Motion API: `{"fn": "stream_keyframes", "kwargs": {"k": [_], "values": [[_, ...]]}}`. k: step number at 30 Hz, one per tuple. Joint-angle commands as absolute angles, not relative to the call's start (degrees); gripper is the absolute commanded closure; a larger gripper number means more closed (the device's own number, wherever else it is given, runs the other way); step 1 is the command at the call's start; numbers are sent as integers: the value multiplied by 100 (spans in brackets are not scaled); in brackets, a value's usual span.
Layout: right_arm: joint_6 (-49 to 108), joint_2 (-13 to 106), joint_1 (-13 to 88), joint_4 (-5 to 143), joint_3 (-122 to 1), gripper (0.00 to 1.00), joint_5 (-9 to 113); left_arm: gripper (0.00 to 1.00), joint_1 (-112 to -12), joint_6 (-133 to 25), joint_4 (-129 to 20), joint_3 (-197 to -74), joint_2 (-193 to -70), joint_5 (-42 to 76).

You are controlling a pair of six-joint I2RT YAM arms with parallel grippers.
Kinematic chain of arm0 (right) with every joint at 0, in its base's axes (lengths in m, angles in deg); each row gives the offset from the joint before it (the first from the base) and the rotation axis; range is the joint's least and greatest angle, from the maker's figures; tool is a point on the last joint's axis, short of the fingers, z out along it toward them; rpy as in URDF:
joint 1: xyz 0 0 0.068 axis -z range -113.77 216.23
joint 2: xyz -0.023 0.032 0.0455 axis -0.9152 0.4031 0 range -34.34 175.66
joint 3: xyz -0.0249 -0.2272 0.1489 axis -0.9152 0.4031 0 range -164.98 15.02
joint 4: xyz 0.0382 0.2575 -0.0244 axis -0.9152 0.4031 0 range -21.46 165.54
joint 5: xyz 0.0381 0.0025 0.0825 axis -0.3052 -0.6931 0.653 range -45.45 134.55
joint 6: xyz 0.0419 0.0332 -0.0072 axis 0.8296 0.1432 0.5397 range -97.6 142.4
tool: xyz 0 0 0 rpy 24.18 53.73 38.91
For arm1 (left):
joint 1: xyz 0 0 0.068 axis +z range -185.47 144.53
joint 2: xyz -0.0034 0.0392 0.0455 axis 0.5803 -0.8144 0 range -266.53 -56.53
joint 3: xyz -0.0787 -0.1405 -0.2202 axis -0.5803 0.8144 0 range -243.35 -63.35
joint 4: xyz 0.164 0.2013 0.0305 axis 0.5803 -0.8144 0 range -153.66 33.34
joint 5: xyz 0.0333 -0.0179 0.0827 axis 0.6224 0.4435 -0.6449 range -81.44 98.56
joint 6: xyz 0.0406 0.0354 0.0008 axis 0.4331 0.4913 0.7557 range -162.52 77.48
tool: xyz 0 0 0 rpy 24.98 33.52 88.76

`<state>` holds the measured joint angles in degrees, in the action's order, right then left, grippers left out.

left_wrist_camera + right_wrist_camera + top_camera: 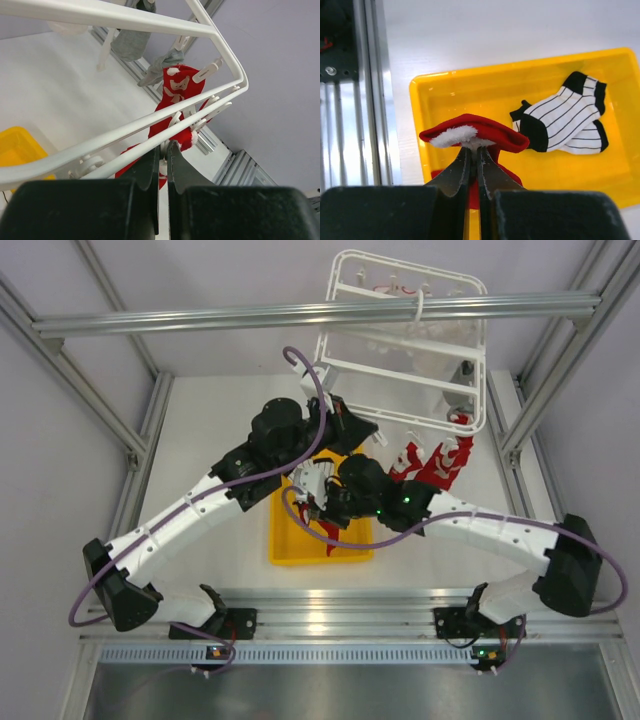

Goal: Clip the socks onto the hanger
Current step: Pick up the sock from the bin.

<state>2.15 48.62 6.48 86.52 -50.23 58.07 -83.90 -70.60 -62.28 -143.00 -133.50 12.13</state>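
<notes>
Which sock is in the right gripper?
The red sock with the white cuff, pinched in the right gripper above the yellow tray; the striped socks lie loose in it.

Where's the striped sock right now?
Right wrist view: the striped sock lies inside the yellow tray, beside the red sock held by the right end effector.

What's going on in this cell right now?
The right gripper is shut on a red sock, pinching it near the white cuff above the yellow tray, where striped socks lie. The left gripper is up against the frame of the hanger, jaws nearly together, next to the clipped red socks. Whether it grips anything is unclear.
</notes>
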Motion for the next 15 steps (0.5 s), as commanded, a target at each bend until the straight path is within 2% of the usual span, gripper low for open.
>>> {"fn": "stream_keyframes", "kwargs": {"k": [1, 9, 15], "values": [[666, 4039, 629, 8489, -4669, 100, 5739, 100, -8337, -7152, -6097, -14394, -13308, 1181], [685, 2228, 620, 8700, -3711, 100, 5010, 100, -8328, -7258, -6114, -14456, -13379, 1312], [948, 1734, 664, 9016, -4008, 100, 4535, 100, -8320, -7276, -6175, -14359, -13352, 1541]]}}
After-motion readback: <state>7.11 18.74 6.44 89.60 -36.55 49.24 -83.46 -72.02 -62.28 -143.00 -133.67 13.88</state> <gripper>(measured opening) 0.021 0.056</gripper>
